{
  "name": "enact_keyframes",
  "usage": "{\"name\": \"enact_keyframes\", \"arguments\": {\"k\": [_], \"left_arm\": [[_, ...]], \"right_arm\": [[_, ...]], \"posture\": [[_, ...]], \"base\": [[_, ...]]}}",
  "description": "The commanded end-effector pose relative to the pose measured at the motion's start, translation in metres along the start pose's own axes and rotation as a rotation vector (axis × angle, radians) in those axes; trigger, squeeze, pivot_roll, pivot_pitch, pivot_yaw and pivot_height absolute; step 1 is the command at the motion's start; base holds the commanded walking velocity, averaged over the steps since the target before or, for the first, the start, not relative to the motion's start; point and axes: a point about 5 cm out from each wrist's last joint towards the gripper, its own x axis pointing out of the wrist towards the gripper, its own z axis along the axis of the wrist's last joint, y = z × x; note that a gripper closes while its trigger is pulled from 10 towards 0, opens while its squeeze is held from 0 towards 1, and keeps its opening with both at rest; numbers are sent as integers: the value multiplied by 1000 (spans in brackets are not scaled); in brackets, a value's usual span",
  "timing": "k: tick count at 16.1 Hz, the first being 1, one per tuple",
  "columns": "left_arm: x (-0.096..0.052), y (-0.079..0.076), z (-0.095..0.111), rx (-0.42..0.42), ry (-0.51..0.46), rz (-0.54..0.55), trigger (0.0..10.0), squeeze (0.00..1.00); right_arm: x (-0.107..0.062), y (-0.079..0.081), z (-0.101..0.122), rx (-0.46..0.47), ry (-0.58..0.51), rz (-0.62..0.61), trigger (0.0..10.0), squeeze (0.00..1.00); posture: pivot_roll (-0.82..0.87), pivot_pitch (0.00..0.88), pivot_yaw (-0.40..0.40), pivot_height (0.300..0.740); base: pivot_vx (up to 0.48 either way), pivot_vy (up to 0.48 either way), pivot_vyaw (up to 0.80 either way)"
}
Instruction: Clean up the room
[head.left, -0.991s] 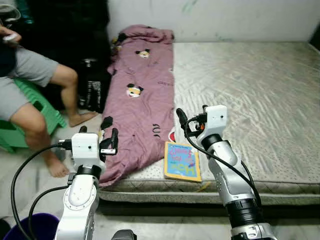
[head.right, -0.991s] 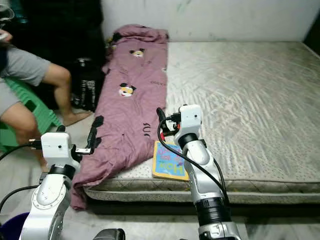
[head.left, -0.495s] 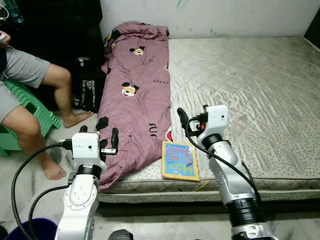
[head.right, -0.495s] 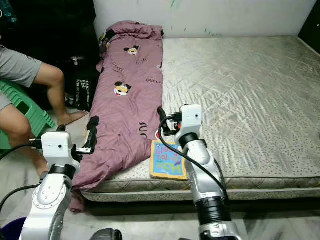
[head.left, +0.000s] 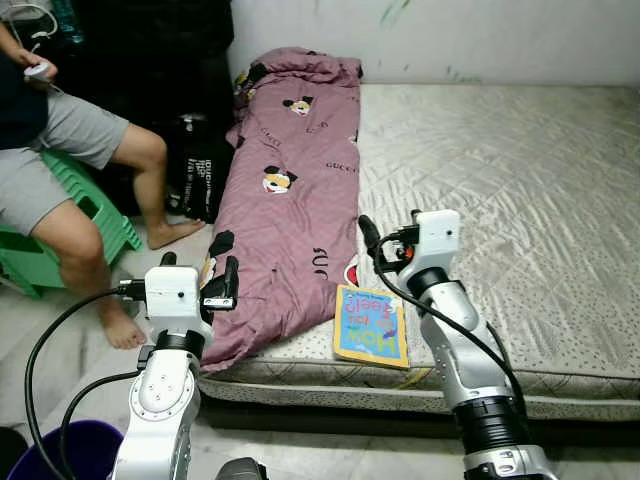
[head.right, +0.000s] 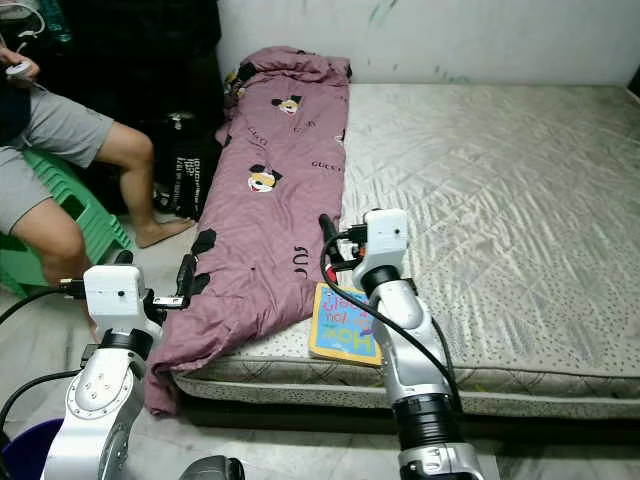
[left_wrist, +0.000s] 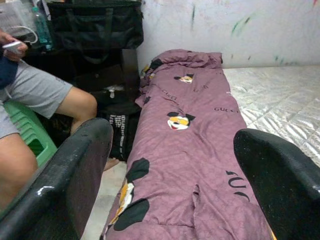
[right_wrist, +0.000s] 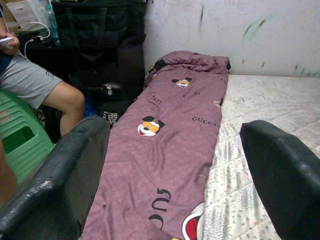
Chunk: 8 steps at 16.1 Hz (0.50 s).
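Observation:
A purple blanket (head.left: 290, 200) printed with cartoon mice lies lengthwise along the left side of a grey quilted mattress (head.left: 520, 200), its lower corner drooping over the front-left edge. A colourful children's book (head.left: 372, 325) lies flat near the mattress's front edge, beside the blanket. My left gripper (head.left: 198, 268) is raised just left of the blanket's hanging corner, open and holding nothing. My right gripper (head.left: 386, 234) hovers above the book and the blanket's lower end, also open and holding nothing.
A person (head.left: 70, 170) sits on a green plastic stool (head.left: 95, 215) at the left, bare feet on the floor beside the mattress. A black bag (head.left: 200, 175) stands between the person and the mattress. A purple bucket (head.left: 60, 455) is at my lower left.
The whole picture has shifted as the camera moved, so more of the person shows at the left. Both arms keep the same pose and nothing on the mattress has moved.

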Motion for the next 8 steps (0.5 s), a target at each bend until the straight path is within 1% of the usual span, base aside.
{"name": "enact_keyframes", "arguments": {"k": [1, 3, 8], "left_arm": [[1, 1, 3, 13, -11, 0, 10000, 0], [2, 1, 3, 17, -11, -1, 10000, 0], [2, 1, 3, 20, -13, 0, 10000, 0]], "right_arm": [[3, 2, 2, -7, -10, 3, 10000, 0], [3, 2, 2, -7, -11, 7, 10000, 0], [3, 2, 2, 0, -8, 6, 10000, 0]], "posture": [[-62, 0, 5, 740], [-63, 0, 6, 740], [-63, 0, 5, 740]], "base": [[0, 0, 0], [0, 0, 0], [0, -247, 0]]}}
